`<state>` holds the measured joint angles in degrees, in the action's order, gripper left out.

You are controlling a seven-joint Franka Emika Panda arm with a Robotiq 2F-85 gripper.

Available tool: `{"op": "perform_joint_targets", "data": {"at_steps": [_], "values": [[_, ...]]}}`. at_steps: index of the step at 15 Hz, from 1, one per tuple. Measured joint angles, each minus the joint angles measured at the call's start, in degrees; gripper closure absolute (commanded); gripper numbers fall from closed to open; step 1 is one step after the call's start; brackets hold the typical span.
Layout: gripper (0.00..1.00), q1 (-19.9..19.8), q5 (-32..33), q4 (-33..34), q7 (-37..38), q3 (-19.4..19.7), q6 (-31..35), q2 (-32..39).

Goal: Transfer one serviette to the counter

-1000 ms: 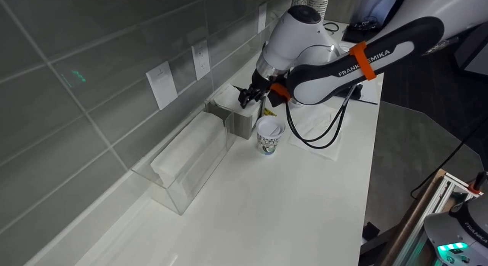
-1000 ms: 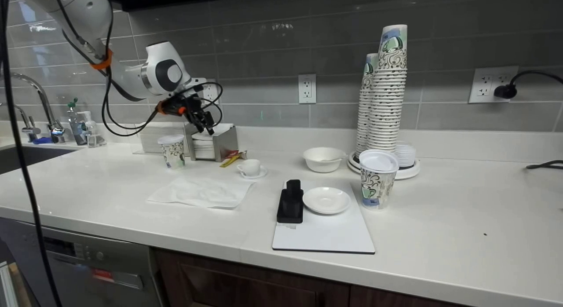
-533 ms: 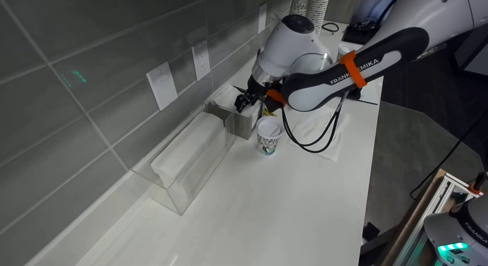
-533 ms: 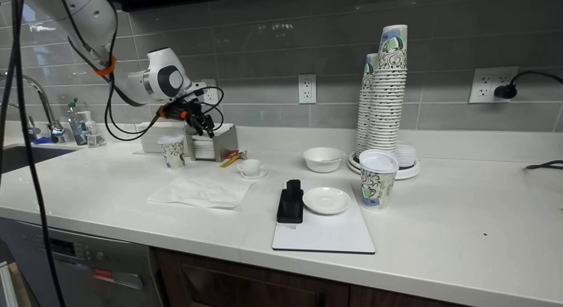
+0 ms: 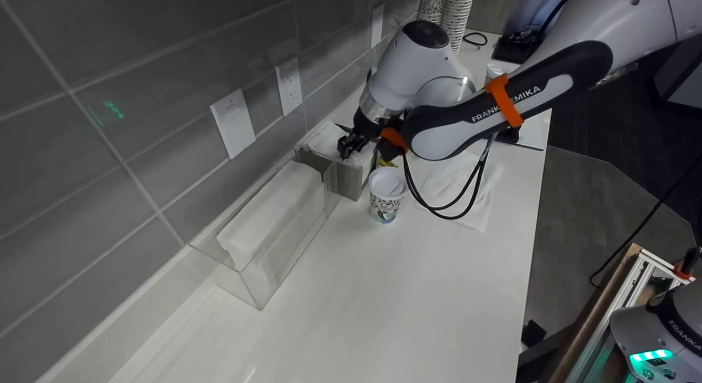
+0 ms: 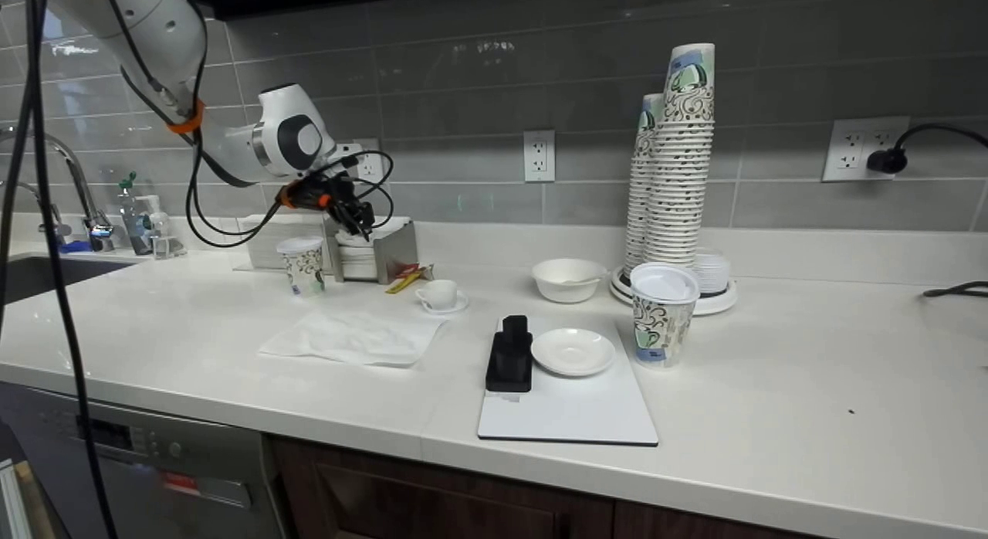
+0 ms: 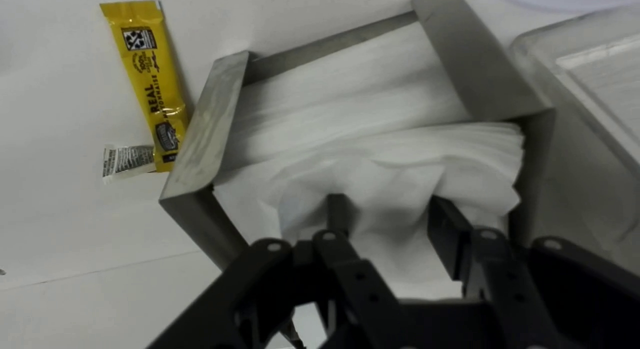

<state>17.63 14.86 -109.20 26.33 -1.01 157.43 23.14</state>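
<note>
1. Over the metal holder [image 7: 205, 131] is the gripper [image 7: 388, 215], tilted downward. Its two fingers are spread apart, not clenched, and creased white paper shows between them; whether they press this paper, I cannot tell.

2. The top serviette [image 7: 395, 181] is inside the holder, on a stack of similar ones, wrinkled close to the fingers.

3. Just beside the holder lies a yellow mayonnaise packet [image 7: 150, 84], which partly covers a small whitish packet [image 7: 127, 160].

4. On the opposite side of the holder, near it, is a clear acrylic box [image 5: 236, 281] with folded white paper [image 5: 269, 210] inside. A patterned paper cup [image 5: 385, 202] stands upright near the holder.

5. The holder stands on the white counter [image 6: 772, 431]. Farther from the holder, toward the front edge, a creased white sheet [image 6: 351, 338] lies flat.

6. Well apart from the holder, in an exterior view, are a white bowl [image 6: 569, 283], a white plate [image 6: 573, 352] and tall stacked paper cups [image 6: 683, 184].
</note>
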Motion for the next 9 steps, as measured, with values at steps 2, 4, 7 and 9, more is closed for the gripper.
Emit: {"op": "perform_joint_targets", "data": {"at_steps": [2, 4, 7, 9], "values": [[0.54, 0.2, 0.0, 0.1, 0.0, 0.2, 0.0, 0.0], [0.56, 0.5, 0.0, 0.1, 0.0, 0.5, 0.0, 0.0], [0.60, 1.0, 0.1, 0.4, 0.0, 1.1, 0.0, 0.0], [0.60, 1.6, 0.1, 0.7, 0.0, 1.6, 0.0, 0.0]]}}
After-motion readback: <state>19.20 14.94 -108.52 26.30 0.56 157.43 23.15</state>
